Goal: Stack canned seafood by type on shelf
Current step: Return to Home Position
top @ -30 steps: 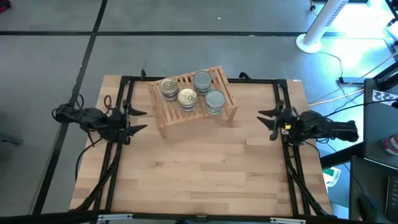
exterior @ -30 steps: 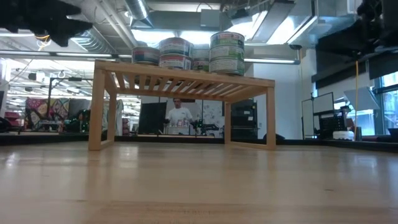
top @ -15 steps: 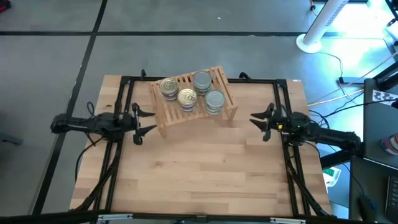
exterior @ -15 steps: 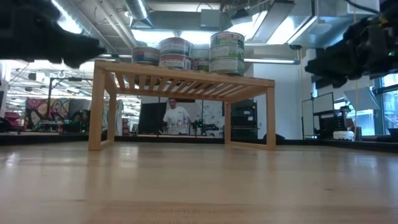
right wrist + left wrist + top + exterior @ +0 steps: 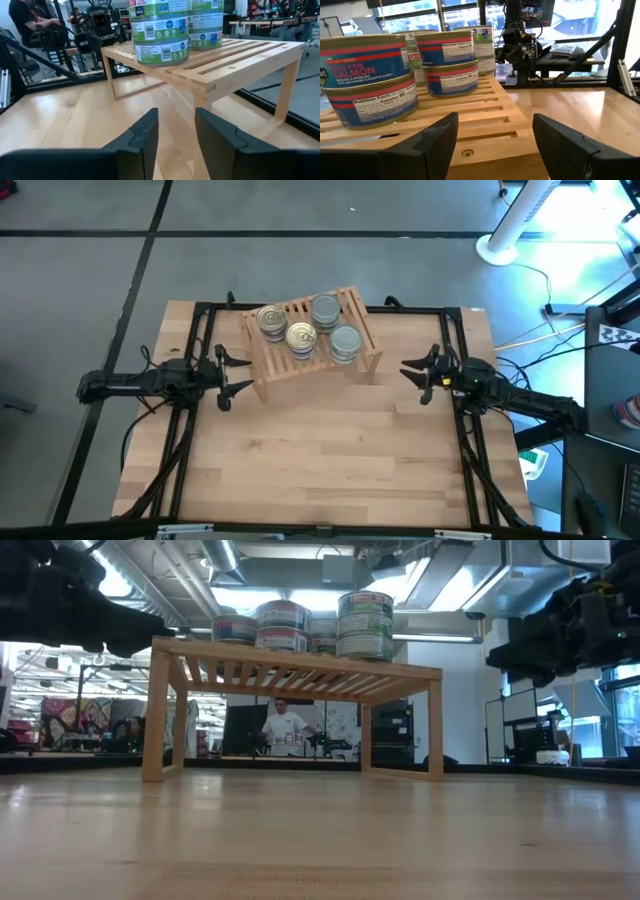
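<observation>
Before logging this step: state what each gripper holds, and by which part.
Nothing is held: left gripper and right gripper are open, empty, flanking the shelf.

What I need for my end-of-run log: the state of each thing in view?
Pink salmon tins: stacked, two stacks on shelf.
Green-labelled tins: stacked, two stacks on shelf.
Shelf: upright, loaded.
Left gripper: open, empty, beside shelf.
Right gripper: open, empty, beside shelf.
</observation>
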Robot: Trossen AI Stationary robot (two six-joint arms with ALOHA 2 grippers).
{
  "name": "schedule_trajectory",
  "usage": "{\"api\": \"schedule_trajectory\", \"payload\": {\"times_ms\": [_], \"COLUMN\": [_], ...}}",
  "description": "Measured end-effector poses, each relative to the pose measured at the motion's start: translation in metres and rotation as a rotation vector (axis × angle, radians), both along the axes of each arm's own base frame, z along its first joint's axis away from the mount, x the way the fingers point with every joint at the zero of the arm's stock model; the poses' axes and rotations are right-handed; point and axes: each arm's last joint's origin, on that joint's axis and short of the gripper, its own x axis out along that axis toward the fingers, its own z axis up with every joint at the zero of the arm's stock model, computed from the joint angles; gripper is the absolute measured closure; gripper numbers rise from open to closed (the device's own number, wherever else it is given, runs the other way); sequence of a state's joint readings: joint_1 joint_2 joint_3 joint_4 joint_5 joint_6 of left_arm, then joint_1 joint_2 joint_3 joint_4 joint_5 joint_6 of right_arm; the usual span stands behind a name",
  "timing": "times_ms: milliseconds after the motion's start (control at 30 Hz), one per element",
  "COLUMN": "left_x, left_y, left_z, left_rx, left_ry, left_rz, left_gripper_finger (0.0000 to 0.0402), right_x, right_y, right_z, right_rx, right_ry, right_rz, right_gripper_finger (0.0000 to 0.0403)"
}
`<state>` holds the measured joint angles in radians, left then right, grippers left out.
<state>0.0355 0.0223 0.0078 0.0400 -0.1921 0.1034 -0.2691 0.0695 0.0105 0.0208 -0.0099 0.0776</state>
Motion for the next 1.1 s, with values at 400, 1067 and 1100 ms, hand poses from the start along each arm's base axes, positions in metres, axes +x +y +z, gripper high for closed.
{"api": "schedule_trajectory", "payload": {"times_ms": [400, 1067, 1100], "left_x": [0.0001, 0.0001, 0.0001], "left_y": [0.0, 0.0, 0.0], "left_z": [-0.0001, 0.0, 0.0], "left_rx": [-0.025, -0.026, -0.026], "left_ry": [-0.005, -0.005, -0.005], "left_rz": [0.0, 0.0, 0.0], "left_gripper_finger": [0.0148, 0.0148, 0.0148], "right_x": [0.0001, 0.0001, 0.0001], "right_y": [0.0, 0.0, 0.0], "right_z": [-0.001, -0.0017, -0.0018], "right_rx": [0.001, 0.002, 0.002], "right_ry": [0.006, 0.01, 0.01], "right_rz": [-0.001, -0.001, -0.001], "right_gripper_finger": [0.0272, 0.0272, 0.0272]}}
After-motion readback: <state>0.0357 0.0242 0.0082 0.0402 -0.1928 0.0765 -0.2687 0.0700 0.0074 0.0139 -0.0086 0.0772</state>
